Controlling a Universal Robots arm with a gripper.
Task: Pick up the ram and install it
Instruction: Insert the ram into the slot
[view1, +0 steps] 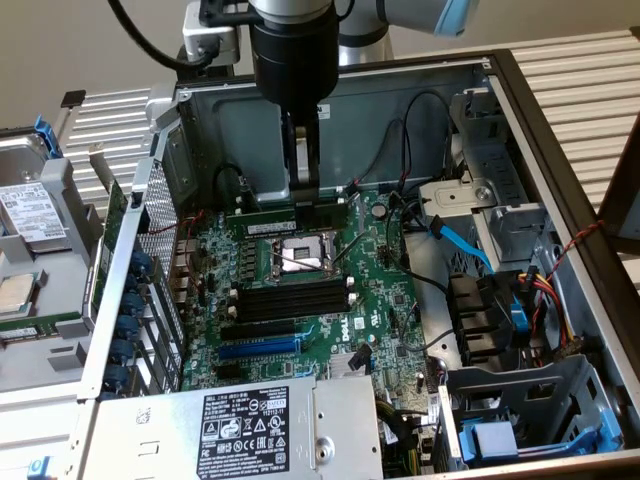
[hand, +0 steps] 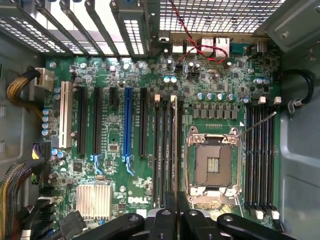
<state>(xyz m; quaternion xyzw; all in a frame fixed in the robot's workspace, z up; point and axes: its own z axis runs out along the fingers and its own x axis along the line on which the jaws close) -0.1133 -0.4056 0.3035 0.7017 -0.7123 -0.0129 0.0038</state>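
The ram (view1: 333, 212), a long, thin green circuit-board stick with black chips, is pinched at its middle by the black two-fingered gripper (view1: 303, 195), whose jaws stand narrow, closed on the stick's two flat faces. The stick hangs level inside the open grey metal computer case (view1: 520, 90), its length running parallel to the memory slots.

In the exterior view it sits just beyond the square silver processor socket (view1: 300, 255). In the wrist view the ram (hand: 174, 130) shows edge-on as a pale thin line running away from the gripper (hand: 175, 217). There it lines up with the bank of long black plastic slots (hand: 161, 150) between the socket (hand: 211, 165) and the blue expansion slot (hand: 127, 125). I cannot tell whether it touches a slot or hangs clear above it.

A second bank of black slots (hand: 260, 160) lies on the socket's other side. All of this sits on the green motherboard (view1: 380, 300), with the black slots (view1: 290, 300) and the blue slot (view1: 260, 348) nearer the exterior camera.

Closer still lies a silver power supply box with a black label (view1: 245, 425). A light blue flat cable (view1: 460, 240) curves through the case on the exterior view's right.
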